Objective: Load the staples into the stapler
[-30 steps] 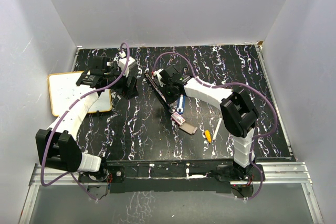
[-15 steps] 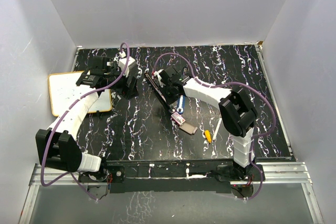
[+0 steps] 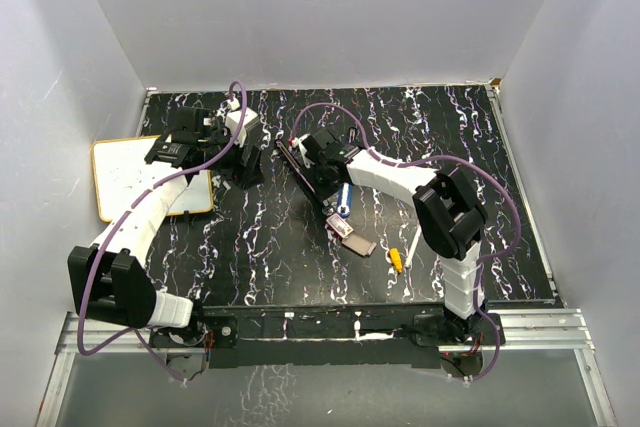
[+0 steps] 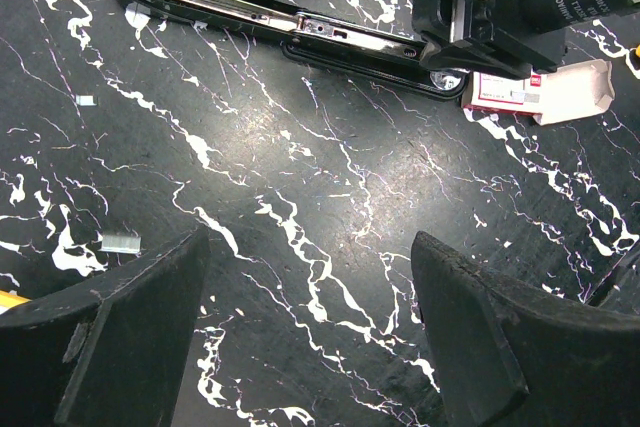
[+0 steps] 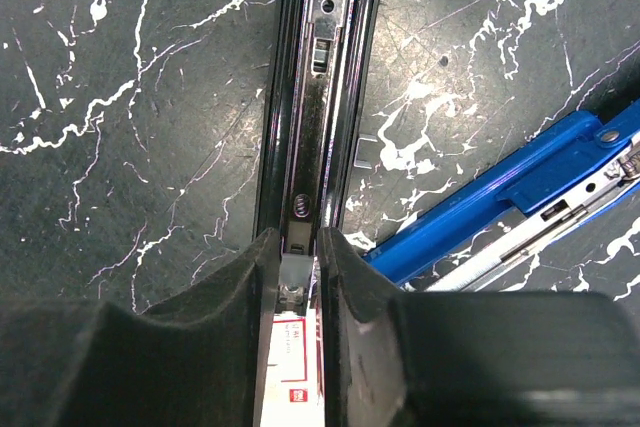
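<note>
Lowering from here, your right claw (image 5: 300, 247), nearly together though you cannot tell on what, could jam skewed in the open black stapler (image 5: 322, 67), with the staples box (image 5: 296, 379) just near of it, while your left claw (image 4: 310, 247) hangs wide apart, too far left to steady.

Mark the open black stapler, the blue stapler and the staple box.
black stapler (image 5: 322, 77), right wrist view, on its metal staple channel.
blue stapler (image 5: 500, 197), right wrist view, on its blue upper arm.
staple box (image 4: 512, 92), left wrist view, on the red-and-white sleeve.
</note>
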Tool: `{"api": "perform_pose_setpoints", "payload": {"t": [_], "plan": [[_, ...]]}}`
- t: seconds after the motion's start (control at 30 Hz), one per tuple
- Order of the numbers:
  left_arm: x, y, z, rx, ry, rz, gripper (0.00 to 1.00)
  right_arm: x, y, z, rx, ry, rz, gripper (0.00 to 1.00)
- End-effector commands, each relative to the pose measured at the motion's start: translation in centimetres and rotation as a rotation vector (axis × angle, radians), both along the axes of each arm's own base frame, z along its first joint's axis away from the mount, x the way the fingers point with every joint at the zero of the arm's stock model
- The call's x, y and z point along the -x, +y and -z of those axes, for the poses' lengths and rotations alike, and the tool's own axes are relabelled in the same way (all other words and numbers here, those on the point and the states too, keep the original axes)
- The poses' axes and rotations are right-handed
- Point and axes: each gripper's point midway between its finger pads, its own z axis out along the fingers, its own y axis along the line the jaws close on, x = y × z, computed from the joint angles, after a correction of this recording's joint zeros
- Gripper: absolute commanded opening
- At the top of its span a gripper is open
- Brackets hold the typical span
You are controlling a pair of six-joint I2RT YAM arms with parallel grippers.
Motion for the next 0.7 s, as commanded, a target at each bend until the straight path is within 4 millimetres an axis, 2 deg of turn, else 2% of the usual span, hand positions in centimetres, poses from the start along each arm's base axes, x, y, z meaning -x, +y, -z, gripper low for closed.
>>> {"api": "perform_pose_setpoints", "payload": {"t": [0.0,0.17,0.27,0.37,0.47,0.57,0.67], "plan": [[0.4,0.1,-1.6,0.014,-0.032,0.0,0.8,-0.1,0.2,0.8,0.017,0.003,-0.01,0.26],[0.4,0.2,-1.5,0.009,-0.033,-0.002,0.8,-0.2,0.3,0.9,0.02,0.005,-0.014,0.32],[0.1,0.7,-1.3,-0.011,-0.039,-0.024,0.81,-0.6,0.6,0.0,0.007,-0.015,-0.019,0.37],[-0.3,1.0,-0.7,-0.029,-0.035,-0.046,0.81,-1.2,1.3,-2.4,-0.034,-0.056,-0.034,0.42],[-1.4,2.6,0.8,-0.102,-0.039,-0.127,0.81,-2.0,2.1,-5.8,-0.103,-0.122,-0.069,0.46],[-3.1,4.9,3.7,-0.224,-0.03,-0.223,0.8,-2.7,2.6,-9.1,-0.175,-0.198,-0.095,0.49],[-4.1,6.9,5.8,-0.34,0.011,-0.281,0.79,-3.2,2.4,-11.6,-0.229,-0.249,-0.106,0.51]]}}
